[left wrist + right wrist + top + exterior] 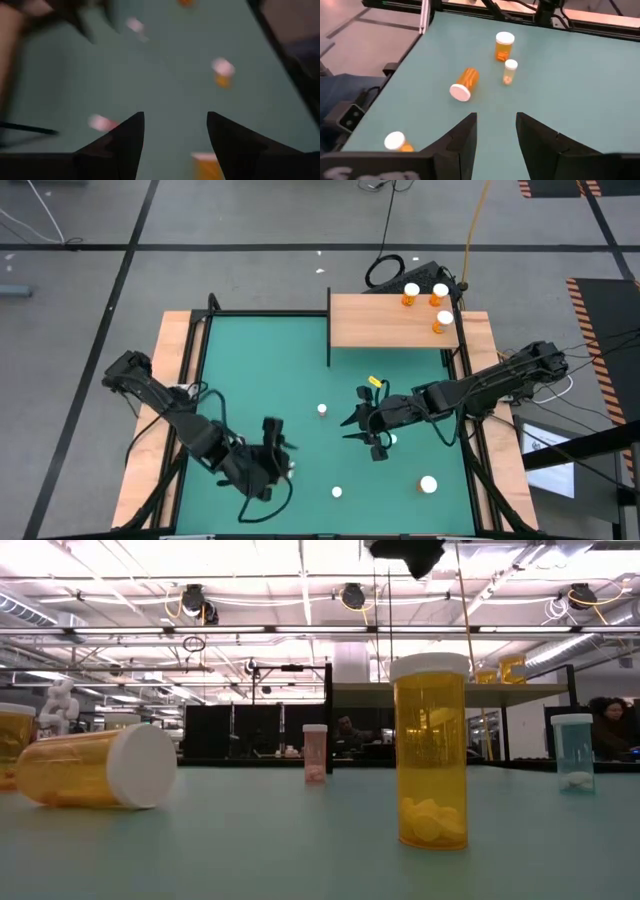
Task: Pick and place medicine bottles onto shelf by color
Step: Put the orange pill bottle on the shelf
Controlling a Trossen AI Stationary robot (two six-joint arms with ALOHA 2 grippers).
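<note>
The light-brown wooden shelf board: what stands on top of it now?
On the light-brown wooden shelf board, three orange bottles with round white caps stand near its right end, seen from above. The rest of its top is bare. What lies under the board cannot be seen; it covers the green mat there.

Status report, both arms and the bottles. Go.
Left gripper open, empty, high over mat. Right gripper open, empty, mid-mat. Three orange bottles on shelf; others loose on mat, one tipped. Nothing blocking.
</note>
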